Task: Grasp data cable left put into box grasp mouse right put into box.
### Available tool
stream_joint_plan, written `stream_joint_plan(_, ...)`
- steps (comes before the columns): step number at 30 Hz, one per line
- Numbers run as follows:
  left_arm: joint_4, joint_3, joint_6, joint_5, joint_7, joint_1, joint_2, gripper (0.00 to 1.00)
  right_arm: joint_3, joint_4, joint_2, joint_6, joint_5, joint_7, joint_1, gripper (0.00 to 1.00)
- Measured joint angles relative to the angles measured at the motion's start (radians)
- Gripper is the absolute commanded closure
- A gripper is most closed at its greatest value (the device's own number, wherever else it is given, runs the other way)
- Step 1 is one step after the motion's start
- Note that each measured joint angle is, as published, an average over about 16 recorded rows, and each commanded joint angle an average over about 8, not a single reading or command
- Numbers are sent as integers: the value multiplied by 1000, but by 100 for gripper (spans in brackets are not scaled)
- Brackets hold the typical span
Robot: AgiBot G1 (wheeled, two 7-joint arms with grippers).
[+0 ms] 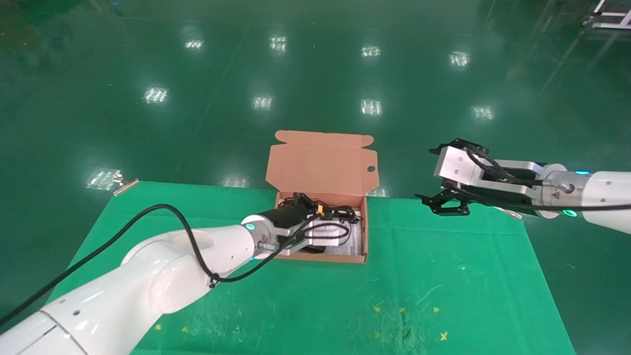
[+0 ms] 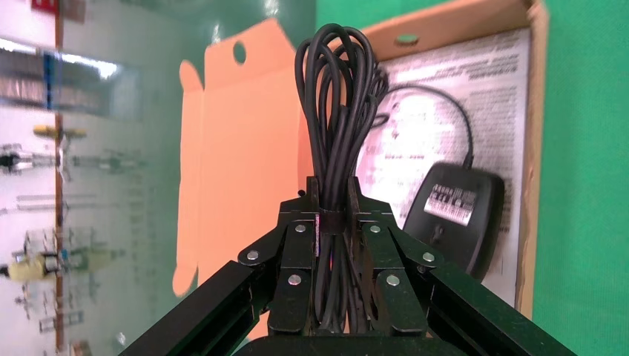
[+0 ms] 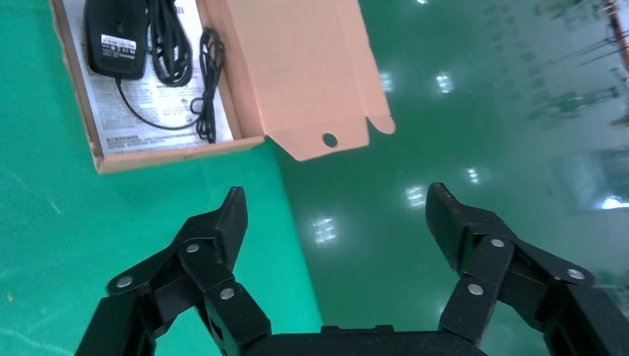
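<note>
Left gripper (image 2: 337, 222) clamped on data cable (image 2: 337, 111) directly above the box (image 1: 365, 231), mouse (image 2: 454, 215) lying inside the box on the printed sheet (image 2: 415, 141), right gripper (image 1: 443, 203) spread apart beside the box, holding nothing.

Left arm stretched forward, elbow bent, wrist tilted downward. Left gripper (image 2: 335, 215) clamped, fingers (image 2: 297, 245) pressed in from both sides, a black bundle pinched between the fingertips and rising beyond them. Right arm held out to the side, raised, wrist pointing inward. Right gripper (image 3: 334, 215) spread wide, fingers (image 3: 222, 230) well apart, nothing between the fingertips.
</note>
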Motion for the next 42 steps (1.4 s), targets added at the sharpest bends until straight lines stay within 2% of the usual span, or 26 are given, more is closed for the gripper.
stream_joint_plan(4,27,45,-25,-47,10,-10,3,6,-5,70,38,12,-20,49,-11,0)
stream_joint_plan(5,32,53,-29,-55,11,-12,4,0,-7,82,45,14,-23,58,-13,0)
stream_joint_plan(18,11,63,-34,-75,-1,-33,-18,0,-6,103,46,25,-33,66,-6,0)
stream_joint_plan(30,-65,16,-59,-53,-60,-113,-63,0,12,82,-2,32,-71,15,114,0)
stream_joint_plan(36,-88,-19,-40,-70,-78,-127,-90,0,21,76,-10,5,-86,-3,157,0)
stream_joint_plan(42,-110,-68,29,-151,-77,-105,-132,0,49,87,-1,-48,-55,5,140,0)
